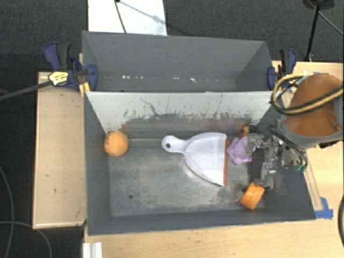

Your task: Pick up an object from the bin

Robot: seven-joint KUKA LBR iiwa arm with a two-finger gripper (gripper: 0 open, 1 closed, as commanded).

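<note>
Camera view shows you the claw [267,168], its width impossible to tell, at the bin's [161,200] right end between a purple wad [238,151], likely soft and light, and an orange cap [251,196], likely stiff, best pinched across its sides.

We log a grey metal bin [161,198], its floor scuffed and bare across the front left. An orange ball [116,143] lies at the far left, near the back wall. A white dustpan [204,155] lies mid-floor, handle pointing left, with an orange strip along its right edge. A crumpled purple piece [239,150] sits just beside that edge. A small orange cylinder [251,195] lies tilted near the front right, apart from the dustpan.
</note>
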